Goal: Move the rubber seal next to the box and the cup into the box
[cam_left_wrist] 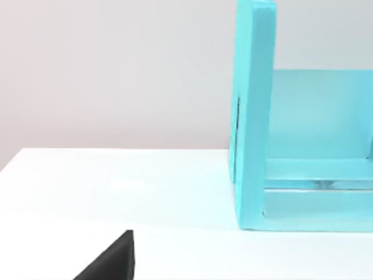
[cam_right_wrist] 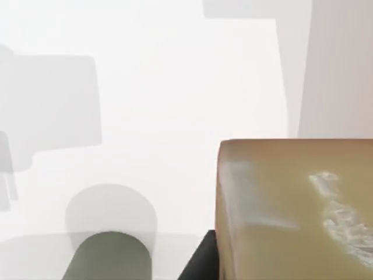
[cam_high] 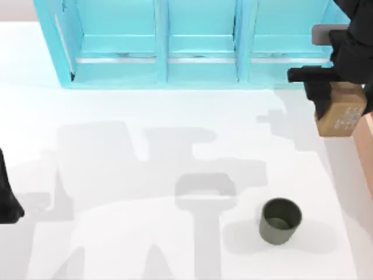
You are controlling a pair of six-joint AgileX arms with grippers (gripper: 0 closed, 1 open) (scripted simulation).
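Tan-brown and cardboard-like, the one rubber seal (cam_high: 344, 114) is a small squared block with whitish printed marks on one face. It sits at the right edge of the top view, a little above the middle, held in the right tool (cam_high: 326, 87), whose dark fingers close on its upper part. In the right wrist view the seal (cam_right_wrist: 291, 210) looks smooth and matte, with softly rounded corners and a pale smear of print.

A narrow strip of the box (cam_high: 366, 149) shows just beside the seal at the far right edge: a thick salmon-tan wall, wooden in look.

The single cup (cam_high: 280, 220) stands upright on the table (cam_high: 145, 175) at the lower right of the top view, well apart from the seal. It is a plain dark olive-grey cylinder, hollow and dark inside. Its rounded side also shows low in the right wrist view (cam_right_wrist: 108, 256).

The table is flat, white and matte, crossed by soft grey shadows. Across the upper part of the top view stands one turquoise shelf unit (cam_high: 198, 41) with smooth panels and three compartments in view.

The left tool (cam_high: 9, 201) rests at the left edge of the top view, below the middle; whether it is wide or narrow I cannot tell.
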